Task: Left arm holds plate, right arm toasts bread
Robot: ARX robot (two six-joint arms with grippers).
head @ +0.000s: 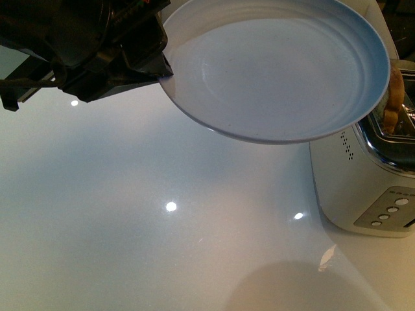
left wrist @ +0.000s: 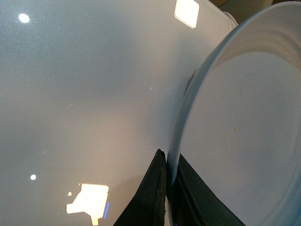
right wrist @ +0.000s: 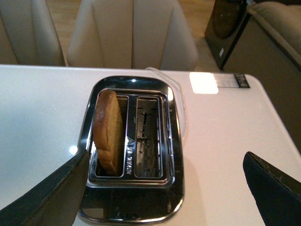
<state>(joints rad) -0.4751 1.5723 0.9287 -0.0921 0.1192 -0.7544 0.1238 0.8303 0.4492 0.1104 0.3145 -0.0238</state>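
Left tool (head: 162, 71) is pinching the near-left rim of the plate (head: 279, 71), fingers (left wrist: 162, 188) pressed together on either side of the edge. It is holding the plate in the air above the worktop (head: 130, 214), tilted, nothing on it. The plate's right edge is hanging just beside the toaster (head: 363, 188) and partly covering it in the front view.

Right tool (right wrist: 167, 155) is hovering above the toaster with its fingers spread wide, gripping nothing and touching nothing.

The bread (right wrist: 109, 129) is standing upright in one of the two slots and poking up above the chrome top. The other slot is empty. The slice is looking golden brown, but I can't tell the lever position.

My read: the bread is sitting high and the plate is waiting alongside, so we're likely at the pull-the-toast step. Next move calls for centring the right tool over the slice, dropping along the slot, closing on the flat faces and lifting straight up, then moving over to the plate. The left tool needs to be levelling the plate first, or the slice will be sliding off.

Pale chairs (right wrist: 131, 33) are standing beyond the far edge.
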